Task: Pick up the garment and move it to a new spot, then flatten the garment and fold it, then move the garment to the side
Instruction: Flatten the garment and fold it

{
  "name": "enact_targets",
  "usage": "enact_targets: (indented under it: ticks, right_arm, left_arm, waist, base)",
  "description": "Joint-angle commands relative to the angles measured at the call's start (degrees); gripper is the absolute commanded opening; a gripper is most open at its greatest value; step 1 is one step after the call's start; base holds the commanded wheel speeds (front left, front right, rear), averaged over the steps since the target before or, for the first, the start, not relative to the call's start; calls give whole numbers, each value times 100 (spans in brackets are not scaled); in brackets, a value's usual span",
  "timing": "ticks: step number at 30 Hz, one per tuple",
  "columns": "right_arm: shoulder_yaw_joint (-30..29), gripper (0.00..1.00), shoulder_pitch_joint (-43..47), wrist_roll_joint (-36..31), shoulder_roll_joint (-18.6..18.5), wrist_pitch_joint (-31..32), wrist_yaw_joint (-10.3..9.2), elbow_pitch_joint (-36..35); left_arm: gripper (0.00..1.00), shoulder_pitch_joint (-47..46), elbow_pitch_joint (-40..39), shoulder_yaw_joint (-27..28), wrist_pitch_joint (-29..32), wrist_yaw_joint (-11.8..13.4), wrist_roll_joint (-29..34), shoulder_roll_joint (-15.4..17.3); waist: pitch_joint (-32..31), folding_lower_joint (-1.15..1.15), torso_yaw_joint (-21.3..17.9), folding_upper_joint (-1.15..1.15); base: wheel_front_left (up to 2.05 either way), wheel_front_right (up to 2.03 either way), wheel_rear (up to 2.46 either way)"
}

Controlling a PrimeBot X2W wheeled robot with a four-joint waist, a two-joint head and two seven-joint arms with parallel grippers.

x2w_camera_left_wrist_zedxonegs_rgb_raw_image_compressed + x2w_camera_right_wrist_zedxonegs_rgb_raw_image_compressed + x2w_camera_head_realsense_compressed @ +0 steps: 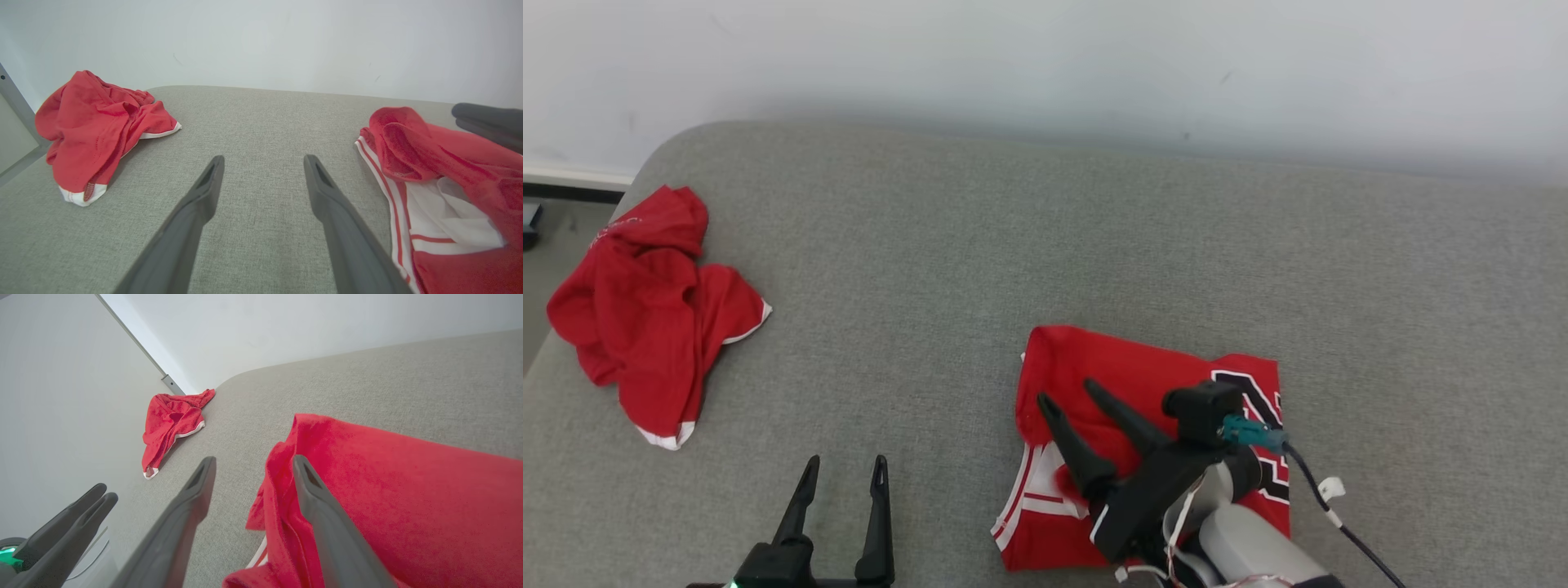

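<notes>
- The folded red garment lies on the grey fabric surface, right of the middle and toward the near edge in the head view; it forms a rough rectangle, with white trim and red stripes at its near-left corner and black lettering partly hidden under the right arm
- The right gripper hangs over the garment's left part, its two dark fingers spread apart and pointing toward the far left; nothing sits between them, so the claw is open
- In the right wrist view one finger crosses the garment's bunched left edge and the other lies over bare grey fabric; whether either touches the cloth cannot be told
- The left gripper shows at the lower left of the head view, well apart from the folded garment; its claw is wide open and empty, with bare grey surface between the fingers in the left wrist view
- A crumpled red garment with a white hem sits in a heap near the surface's far-left corner, well apart from both grippers
- A dark cable with a white tag runs from a teal plug on the right wrist toward the lower right
- A pale wall rises behind the surface
</notes>
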Motion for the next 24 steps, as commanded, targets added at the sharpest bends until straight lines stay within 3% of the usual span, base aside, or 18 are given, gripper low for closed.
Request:
enact_targets:
  ticks: [1, 10, 20, 24]
  right_arm:
    - [-36, 100, -82, 44, 16, -78, -14, -36]
    - [-621, 100, -163, -151, -476, -546, -14, -620]
    - [-1799, 100, 684, -425, -1033, -915, -14, -1261]
    - [-2088, 100, 1059, -612, -1026, -990, -14, -1390]
  left_arm:
    - [100, 74, 6, 33, -10, -12, 21, -7]
    - [100, 216, -82, 307, -10, -41, 115, -6]
    - [100, 332, -141, 491, -10, -145, 257, -7]
    - [100, 357, -173, 478, -10, -125, 264, -7]
  waist:
    - [-62, -1, -61, 0]
    - [-174, -1, -295, 0]
    - [-275, -1, -529, 0]
    - [-300, -1, -553, 0]
  base:
    - [0, 0, 0]
    - [0, 0, 0]
    - [0, 0, 0]
    - [0, 0, 0]
